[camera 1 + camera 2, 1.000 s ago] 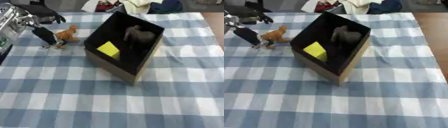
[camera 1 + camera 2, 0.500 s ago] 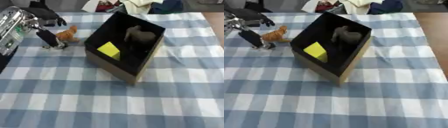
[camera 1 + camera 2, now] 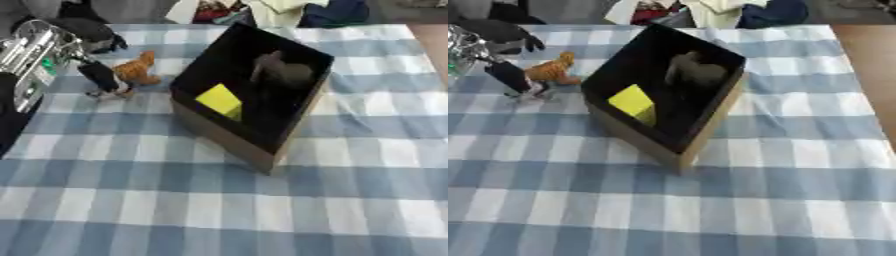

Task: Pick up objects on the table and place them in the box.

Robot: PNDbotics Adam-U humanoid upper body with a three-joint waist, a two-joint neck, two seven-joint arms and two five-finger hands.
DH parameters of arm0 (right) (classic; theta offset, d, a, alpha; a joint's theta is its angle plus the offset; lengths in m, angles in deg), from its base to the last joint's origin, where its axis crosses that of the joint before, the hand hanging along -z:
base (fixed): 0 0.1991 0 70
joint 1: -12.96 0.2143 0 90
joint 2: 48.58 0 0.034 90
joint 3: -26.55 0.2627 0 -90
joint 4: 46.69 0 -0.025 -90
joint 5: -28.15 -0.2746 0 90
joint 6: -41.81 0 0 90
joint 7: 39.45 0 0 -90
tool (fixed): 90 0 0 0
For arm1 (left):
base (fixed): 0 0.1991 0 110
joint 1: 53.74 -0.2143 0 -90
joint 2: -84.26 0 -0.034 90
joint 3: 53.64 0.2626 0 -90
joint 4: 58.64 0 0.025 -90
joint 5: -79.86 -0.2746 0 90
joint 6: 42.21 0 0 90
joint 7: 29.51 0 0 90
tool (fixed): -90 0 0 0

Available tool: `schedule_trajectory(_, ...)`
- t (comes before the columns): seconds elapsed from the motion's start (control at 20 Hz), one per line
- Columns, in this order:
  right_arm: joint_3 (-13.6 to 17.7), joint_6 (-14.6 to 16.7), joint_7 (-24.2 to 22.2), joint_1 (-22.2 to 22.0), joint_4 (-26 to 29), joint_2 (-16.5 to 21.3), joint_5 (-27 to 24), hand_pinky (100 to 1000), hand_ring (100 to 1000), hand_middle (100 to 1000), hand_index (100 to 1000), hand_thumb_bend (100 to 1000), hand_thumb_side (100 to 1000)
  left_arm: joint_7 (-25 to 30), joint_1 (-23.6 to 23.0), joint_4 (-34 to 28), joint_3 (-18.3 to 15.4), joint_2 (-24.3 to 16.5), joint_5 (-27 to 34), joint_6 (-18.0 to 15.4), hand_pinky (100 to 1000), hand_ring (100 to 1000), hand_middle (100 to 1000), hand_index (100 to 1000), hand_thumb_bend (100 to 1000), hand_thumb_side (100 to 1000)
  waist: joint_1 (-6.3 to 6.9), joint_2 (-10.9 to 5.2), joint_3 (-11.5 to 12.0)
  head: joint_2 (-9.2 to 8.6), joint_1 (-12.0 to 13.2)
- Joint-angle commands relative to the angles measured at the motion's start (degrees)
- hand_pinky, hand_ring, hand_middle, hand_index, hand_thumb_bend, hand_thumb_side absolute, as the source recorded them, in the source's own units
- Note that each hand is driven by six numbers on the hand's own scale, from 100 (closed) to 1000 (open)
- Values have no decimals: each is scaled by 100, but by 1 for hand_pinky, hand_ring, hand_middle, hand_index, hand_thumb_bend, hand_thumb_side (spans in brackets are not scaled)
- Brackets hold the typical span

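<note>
So the box [image 3: 262, 145] sits pretty much in the middle of the blue and white checked tablecloth [image 3: 219, 210], turned so one corner points toward the robot. It's cardboard on the outside and black inside. Two things are already in it: a yellow block [image 3: 220, 100] leaning against the near-left wall, and a dark grey animal figure [image 3: 278, 72] toward the far side, too blurry to say what animal it is.

Still out on the cloth, just left of the box, is one more toy. There's an orange animal figure [image 3: 136, 70]. It's near the box but clearly outside it.

The robot's left hand [image 3: 496, 31] is up at the far left corner, with its thumb down beside that toy and its fingers behind. Its black fingers look curved downward, somewhat apart, and they aren't wrapped round anything I can see. I honestly can't tell if any fingertip touches the orange animal. The silver forearm [image 3: 31, 50] comes in along the left edge.

There's a heap of clothes [image 3: 280, 10] past the table's far edge.
</note>
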Motion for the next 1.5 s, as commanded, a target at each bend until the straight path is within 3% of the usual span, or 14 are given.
schedule_trajectory(0.05,11,17,-36,112,27,125,23,1000,958,697,898,100,769,-76,151,41,-106,-122,92,120,796,898,809,948,281,609,-9,-97,1,-95,41)
schedule_trajectory(0.5,8,32,-39,191,13,142,41,1000,960,696,899,100,774,-72,243,351,-133,-68,372,179,791,888,798,937,266,649,-10,7,-38,-194,100)
schedule_trajectory(0.95,5,18,-26,250,6,153,58,1000,960,694,899,100,779,4,249,577,-150,-17,391,27,783,877,784,920,249,657,-28,93,-66,-247,138)
schedule_trajectory(1.1,8,25,-21,265,-3,161,64,1000,960,694,900,100,782,-52,262,630,-158,6,367,15,768,853,741,881,187,626,-40,116,-72,-264,150)
schedule_trajectory(1.25,6,30,-26,271,-12,161,70,1000,960,694,900,100,785,-148,276,659,-155,34,412,46,724,798,641,809,110,585,-50,128,-72,-266,147)
schedule_trajectory(1.5,11,38,-26,258,-29,167,88,1000,961,694,900,100,786,-213,302,672,-120,48,573,68,674,741,566,747,100,538,-60,118,-60,-242,146)
